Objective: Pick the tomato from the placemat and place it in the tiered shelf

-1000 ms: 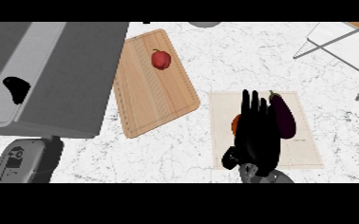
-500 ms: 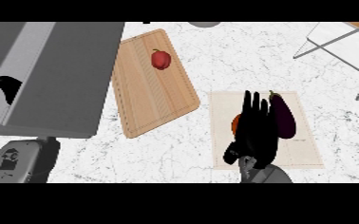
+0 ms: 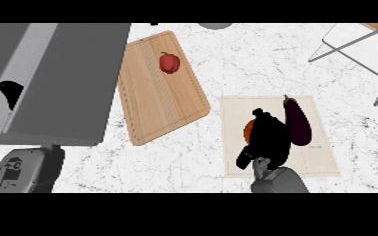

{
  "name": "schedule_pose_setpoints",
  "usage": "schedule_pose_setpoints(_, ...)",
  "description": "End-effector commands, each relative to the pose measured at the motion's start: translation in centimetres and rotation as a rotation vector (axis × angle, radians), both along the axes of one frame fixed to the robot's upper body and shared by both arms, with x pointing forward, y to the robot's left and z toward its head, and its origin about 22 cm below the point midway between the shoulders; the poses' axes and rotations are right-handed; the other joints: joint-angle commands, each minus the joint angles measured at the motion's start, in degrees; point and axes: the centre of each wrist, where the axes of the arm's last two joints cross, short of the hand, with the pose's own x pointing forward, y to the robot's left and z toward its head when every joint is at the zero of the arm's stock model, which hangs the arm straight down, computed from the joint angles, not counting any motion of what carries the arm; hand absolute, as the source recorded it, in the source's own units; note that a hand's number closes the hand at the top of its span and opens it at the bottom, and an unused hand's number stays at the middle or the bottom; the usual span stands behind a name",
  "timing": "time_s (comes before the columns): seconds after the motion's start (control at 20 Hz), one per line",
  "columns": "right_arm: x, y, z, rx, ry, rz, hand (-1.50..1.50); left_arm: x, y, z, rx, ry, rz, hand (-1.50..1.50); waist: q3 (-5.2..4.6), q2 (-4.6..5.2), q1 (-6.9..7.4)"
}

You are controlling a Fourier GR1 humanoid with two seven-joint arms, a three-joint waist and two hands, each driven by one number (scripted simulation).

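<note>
Resting on the pale beige rectangular placemat (image 3: 314, 155) at the lower right of the white marbled counter (image 3: 244, 70), the round orange-red tomato (image 3: 250, 128) shows only as a small sliver at the left side of the robot's black right hand (image 3: 267, 140). That hand comes up from the lower edge on a grey forearm (image 3: 279, 181) and lies over the tomato with its fingers bent downward round it, the thumb sticking out to the lower left; most of the fruit is hidden beneath the palm, so whether the fingers truly close on it cannot be told with certainty, though they look curled about it. Just right of the hand, a dark purple elongated eggplant (image 3: 297, 121) lies on the same mat, its stem end pointing to the far side.

Left of the mat, and apart from it, a light wooden cutting board (image 3: 155, 105) sits at a slant on the counter, with a red bell pepper (image 3: 169, 63) on its far end. A large grey block (image 3: 59, 80) fills the upper left of the view. At the top right corner stands the tiered shelf of thin grey metal rods (image 3: 347, 42), well apart from the mat. The left hand (image 3: 9, 94) shows only as a small black shape at the left edge, too little to judge its fingers.
</note>
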Motion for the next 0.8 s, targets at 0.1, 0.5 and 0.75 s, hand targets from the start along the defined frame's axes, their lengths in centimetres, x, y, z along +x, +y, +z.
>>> schedule_pose_setpoints(0.1, 0.0, -0.8, -1.1, -0.115, 0.032, 0.017, 1.5, 0.3, 0.6, -0.1, -0.001, 0.001, 0.012, 0.0, 0.15, 0.14, -0.14)
schedule_pose_setpoints(0.5, 2.0, 1.2, -1.0, -0.146, -0.134, 0.034, 1.5, -0.2, -0.3, -0.3, 0.001, -0.004, 0.004, 0.0, 0.16, 0.15, 0.03)
schedule_pose_setpoints(0.75, -5.4, 1.1, -1.6, 0.078, 0.026, 0.791, 1.5, -0.3, -0.3, 0.1, 0.004, 0.008, 0.002, 0.0, 0.33, -0.52, 0.4)
